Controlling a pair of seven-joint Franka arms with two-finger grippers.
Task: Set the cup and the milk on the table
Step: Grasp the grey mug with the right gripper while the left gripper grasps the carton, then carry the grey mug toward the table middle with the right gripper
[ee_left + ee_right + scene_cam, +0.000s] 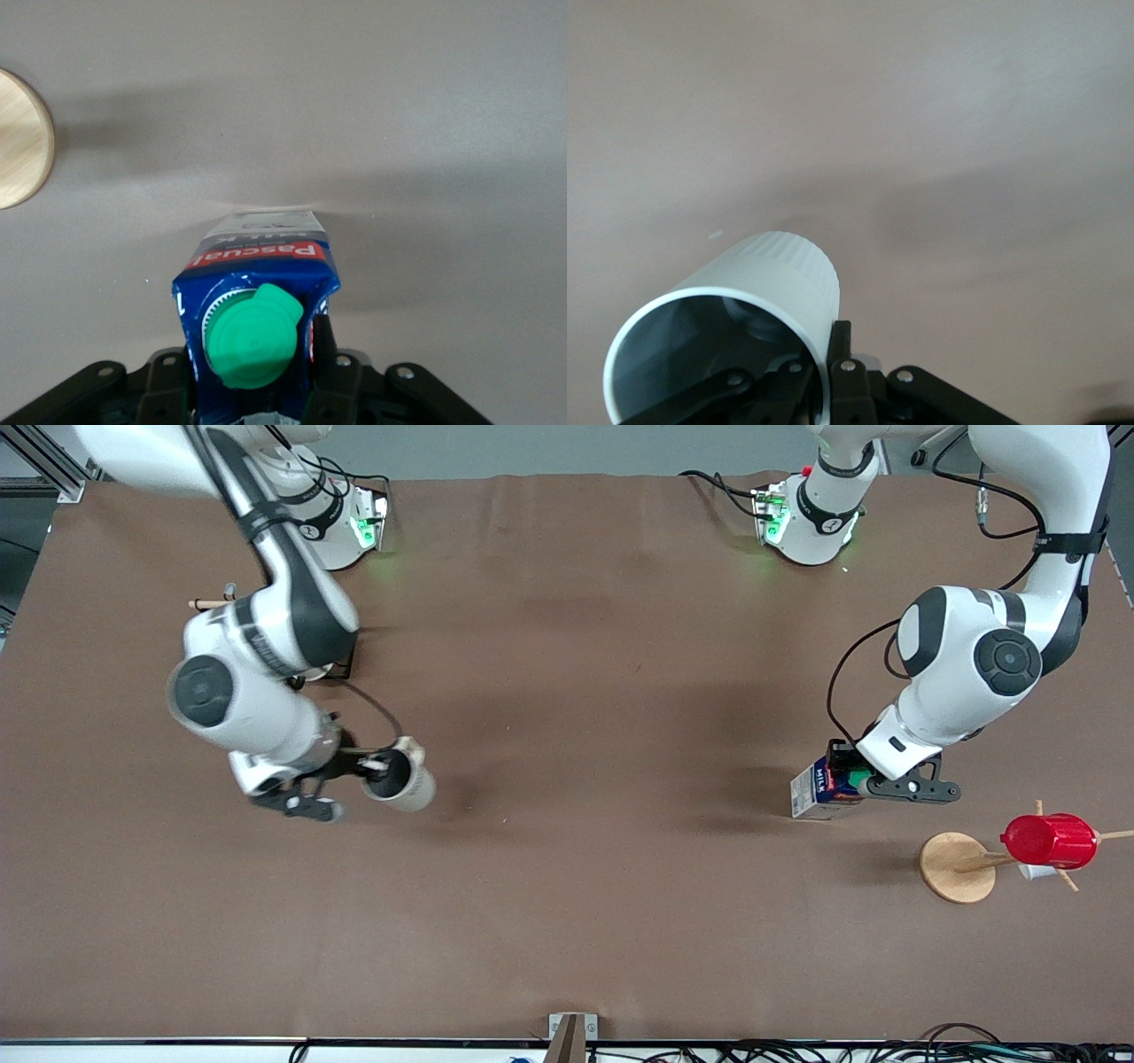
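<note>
The cream cup (403,781) with a dark inside hangs tilted over the brown table (602,691) toward the right arm's end. My right gripper (379,767) is shut on its rim, one finger inside and one outside. In the right wrist view the cup (757,292) fills the corner by the gripper (824,354). The blue and white milk carton (819,790) with a green cap stands upright at the left arm's end. My left gripper (855,779) is part open around its top. The left wrist view shows the carton (257,266) between the fingers of the gripper (252,354). The carton stands on the table.
A wooden mug stand with a round base (955,866) stands nearer the front camera than the milk, with a red ribbed cup (1050,840) and a white mug (1035,872) on its pegs. Its base shows in the left wrist view (18,137). A wooden peg (208,604) pokes out by the right arm.
</note>
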